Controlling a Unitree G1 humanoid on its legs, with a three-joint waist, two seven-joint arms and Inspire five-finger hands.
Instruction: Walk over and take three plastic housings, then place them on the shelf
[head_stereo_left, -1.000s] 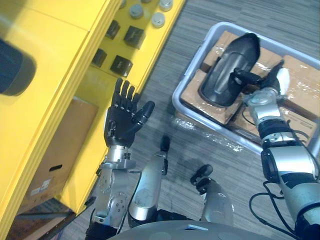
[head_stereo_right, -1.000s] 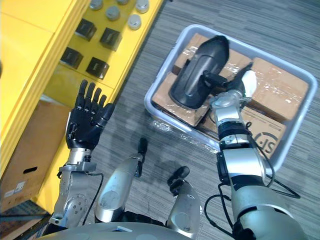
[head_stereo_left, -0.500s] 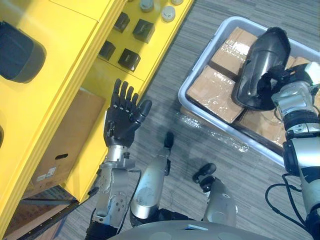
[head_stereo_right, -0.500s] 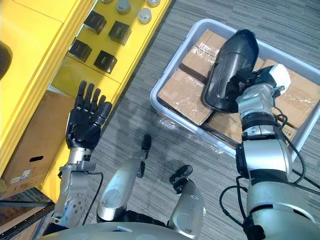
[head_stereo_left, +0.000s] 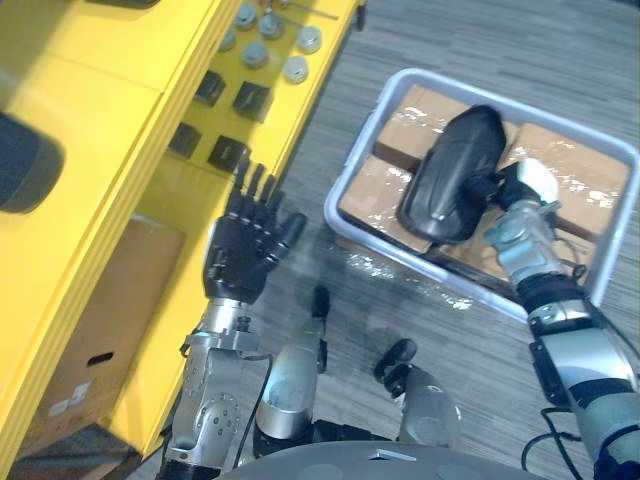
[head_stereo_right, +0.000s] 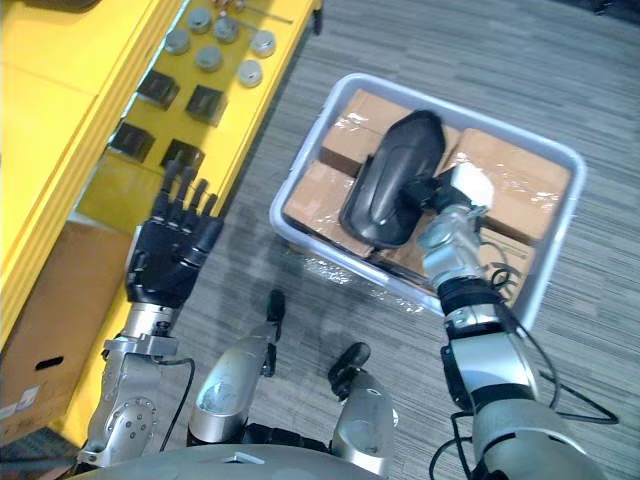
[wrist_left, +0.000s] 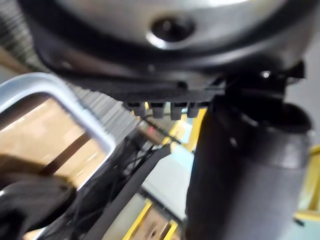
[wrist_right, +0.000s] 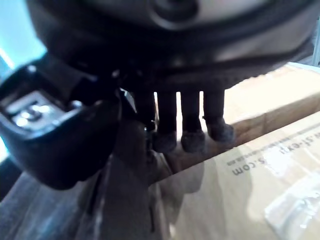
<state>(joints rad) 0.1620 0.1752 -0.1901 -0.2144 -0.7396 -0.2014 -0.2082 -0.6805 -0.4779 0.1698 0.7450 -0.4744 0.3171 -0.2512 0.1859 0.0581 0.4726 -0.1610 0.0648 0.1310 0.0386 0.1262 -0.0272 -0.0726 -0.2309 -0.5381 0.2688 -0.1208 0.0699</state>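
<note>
A black plastic housing (head_stereo_left: 450, 178) lies across the cardboard boxes (head_stereo_left: 572, 158) inside a grey bin (head_stereo_left: 352, 178) on the floor. My right hand (head_stereo_left: 512, 192) is shut on the housing's near edge, and in the right wrist view its fingers (wrist_right: 192, 136) curl down in front of a cardboard box. My left hand (head_stereo_left: 243, 252) is raised and open beside the yellow shelf (head_stereo_left: 120, 90) and holds nothing. A dark rounded object (head_stereo_left: 22, 150) sits on the shelf's upper level.
Small black blocks (head_stereo_left: 250, 98) and grey round caps (head_stereo_left: 295, 68) lie on the shelf's lower level. A brown carton (head_stereo_left: 95, 330) stands under the shelf. Grey striped carpet (head_stereo_left: 330, 250) lies between shelf and bin. The left wrist view catches the bin's rim (wrist_left: 75, 102).
My right hand's fingers have curled shut round the housing's edge. The whole picture has shifted with the camera. My left hand stays raised and open.
</note>
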